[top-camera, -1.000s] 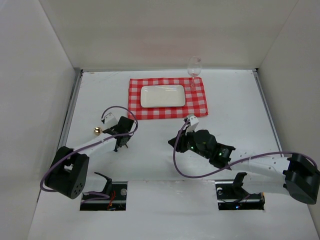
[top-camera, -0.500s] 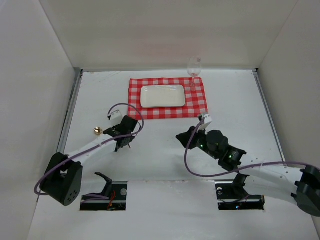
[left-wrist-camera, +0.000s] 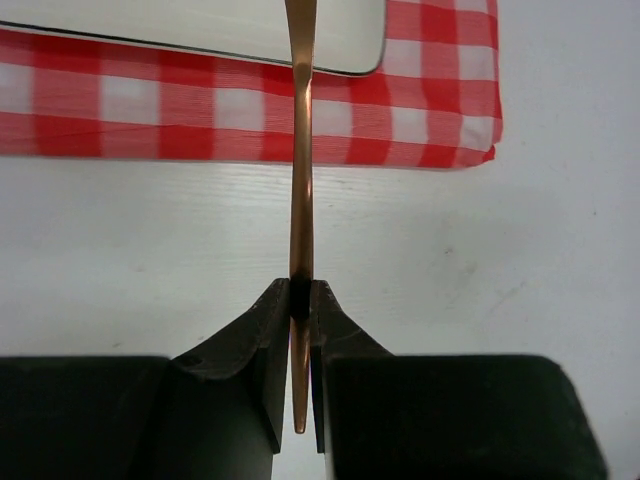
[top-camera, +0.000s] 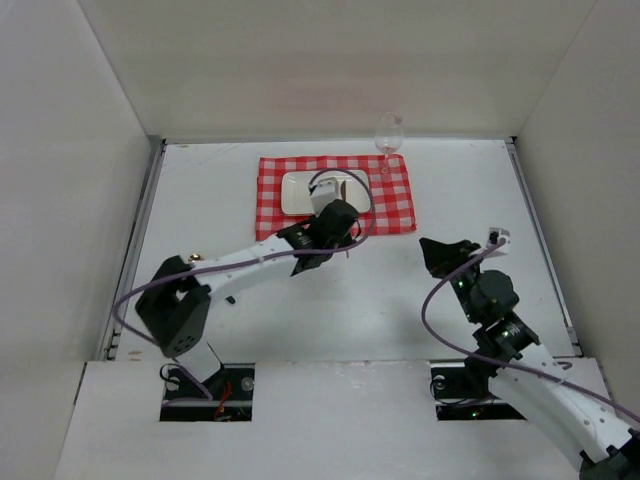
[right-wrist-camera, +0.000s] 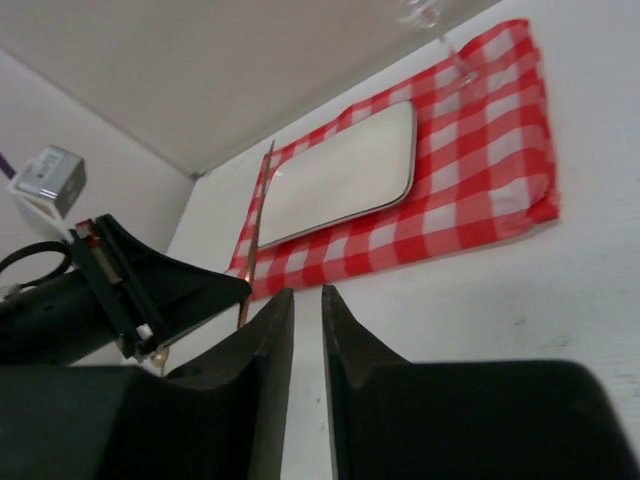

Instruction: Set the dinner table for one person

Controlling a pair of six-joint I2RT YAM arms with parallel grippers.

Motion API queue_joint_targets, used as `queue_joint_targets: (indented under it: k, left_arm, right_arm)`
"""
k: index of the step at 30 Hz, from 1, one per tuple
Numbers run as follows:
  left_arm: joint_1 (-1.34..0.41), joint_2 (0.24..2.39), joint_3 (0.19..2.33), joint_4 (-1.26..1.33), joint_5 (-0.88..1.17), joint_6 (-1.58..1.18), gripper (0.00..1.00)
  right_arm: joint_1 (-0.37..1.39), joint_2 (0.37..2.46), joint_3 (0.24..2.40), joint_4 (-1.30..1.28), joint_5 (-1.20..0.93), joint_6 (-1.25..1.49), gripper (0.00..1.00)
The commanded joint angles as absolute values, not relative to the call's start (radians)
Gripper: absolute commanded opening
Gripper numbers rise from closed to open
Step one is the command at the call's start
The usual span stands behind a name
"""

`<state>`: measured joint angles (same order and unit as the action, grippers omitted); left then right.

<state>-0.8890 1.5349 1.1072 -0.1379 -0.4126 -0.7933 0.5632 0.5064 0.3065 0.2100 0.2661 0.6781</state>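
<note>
left wrist cam: left gripper (left-wrist-camera: 302,300) is clamped on a thin copper utensil (left-wrist-camera: 301,180) (fork or knife, can't tell edge-on) pointing to 12 o'clock over the white plate (left-wrist-camera: 200,25). the dinner table (left-wrist-camera: 520,260) lies below the jaws. right gripper (right-wrist-camera: 300,300) hangs over the table's 4 o'clock area, jaws a sliver apart and empty.

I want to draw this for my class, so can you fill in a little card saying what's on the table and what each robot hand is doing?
Table: white, with a red-and-white checked cloth at its far side
Plate: white, rectangular, lying on the cloth
Wine glass: upright on the cloth's far right corner
Left hand: shut on a thin copper utensil pointing toward the plate
Kind of utensil: cannot tell, its head is cut off
Right hand: empty, fingers slightly apart, right of the cloth
</note>
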Motion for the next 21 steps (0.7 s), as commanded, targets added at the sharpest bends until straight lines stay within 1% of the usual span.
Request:
queue_joint_targets:
  k: [1,2,4,8,11,16,21]
  left_arm:
    - [-0.9,1.664,1.241,-0.022,-0.362,-0.779,0.0]
    - [-0.903,1.711,1.284,-0.012,-0.348,-0.778,0.0]
    - [-0.901,1.791,1.362,-0.008,-0.321,-0.778,0.0]
    - [-0.884,1.914,1.492,-0.006,-0.29,-0.782,0.0]
    - [-0.864,1.992,1.581,-0.006,-0.269,-0.779,0.0]
    - [-0.84,2.112,1.727,-0.04,-0.25,-0.784,0.0]
    - [-0.823,2.207,1.83,-0.077,-0.256,-0.801,0.0]
  right_arm:
    - [0.496,0.43,0.278,0.146,0.319,0.742,0.2]
    - [0.469,0.411,0.272,0.131,0.311,0.755,0.15]
    - [0.438,0.394,0.267,0.115,0.295,0.77,0.12]
    - [0.432,0.411,0.268,0.118,0.281,0.773,0.11]
    - [0.435,0.416,0.267,0.123,0.279,0.773,0.13]
    - [0.435,0.403,0.259,0.129,0.278,0.778,0.2]
    - [0.435,0.417,0.262,0.132,0.27,0.778,0.25]
